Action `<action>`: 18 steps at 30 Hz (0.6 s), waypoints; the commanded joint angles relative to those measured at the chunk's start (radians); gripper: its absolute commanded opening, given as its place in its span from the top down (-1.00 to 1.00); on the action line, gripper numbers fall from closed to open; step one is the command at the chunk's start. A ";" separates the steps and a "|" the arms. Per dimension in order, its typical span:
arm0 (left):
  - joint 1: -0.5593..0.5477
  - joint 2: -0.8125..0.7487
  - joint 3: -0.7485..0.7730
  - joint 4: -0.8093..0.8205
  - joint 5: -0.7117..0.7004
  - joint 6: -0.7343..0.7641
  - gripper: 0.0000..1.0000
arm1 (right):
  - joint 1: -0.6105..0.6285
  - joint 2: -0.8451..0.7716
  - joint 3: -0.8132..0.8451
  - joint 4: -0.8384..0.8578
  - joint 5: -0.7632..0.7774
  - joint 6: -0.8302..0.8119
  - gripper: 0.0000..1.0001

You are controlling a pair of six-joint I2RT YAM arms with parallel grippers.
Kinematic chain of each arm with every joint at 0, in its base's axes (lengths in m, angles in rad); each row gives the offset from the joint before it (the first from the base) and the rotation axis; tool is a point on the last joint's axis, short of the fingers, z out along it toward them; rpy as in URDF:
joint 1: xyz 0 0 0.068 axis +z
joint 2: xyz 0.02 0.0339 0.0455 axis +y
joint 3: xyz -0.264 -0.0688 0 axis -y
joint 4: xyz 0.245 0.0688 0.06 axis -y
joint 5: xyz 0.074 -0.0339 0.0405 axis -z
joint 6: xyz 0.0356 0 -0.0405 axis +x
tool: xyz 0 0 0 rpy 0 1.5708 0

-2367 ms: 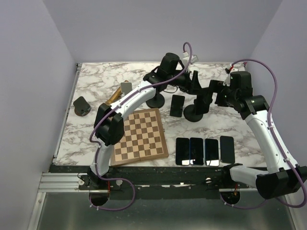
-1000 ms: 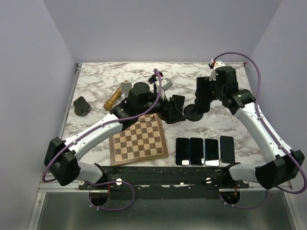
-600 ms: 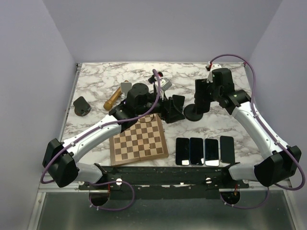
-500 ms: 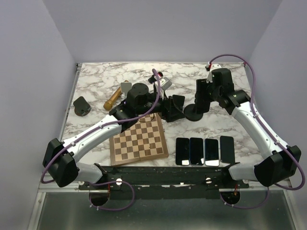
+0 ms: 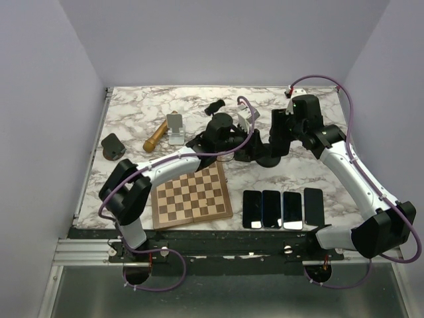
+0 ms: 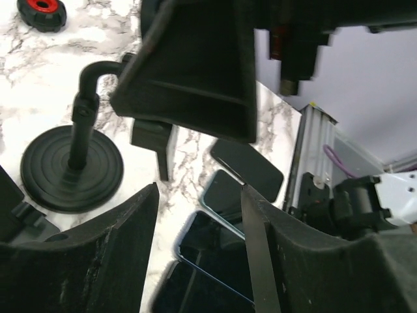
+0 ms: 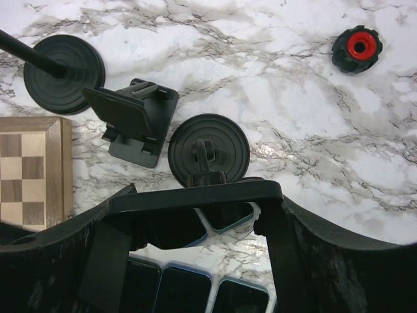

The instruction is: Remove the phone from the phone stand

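At the far middle of the bench [image 5: 132, 112], the phone [image 7: 195, 190] is held up clear of the phone stand [image 7: 208, 149]. Its short edge runs straight across between the fingers of the right gripper [image 7: 197, 199], which look clamped on its two ends. The left gripper [image 6: 199, 190], fingers spread and empty, hangs just below and beside it, so the right arm is the nearer

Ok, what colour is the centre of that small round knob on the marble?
Red centre, black ribbed rim; the knob shows best in the right wrist view.
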 commanded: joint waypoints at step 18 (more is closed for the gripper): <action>0.001 0.203 0.232 -0.024 -0.118 0.106 0.05 | 0.006 -0.013 -0.003 -0.011 -0.059 0.030 0.99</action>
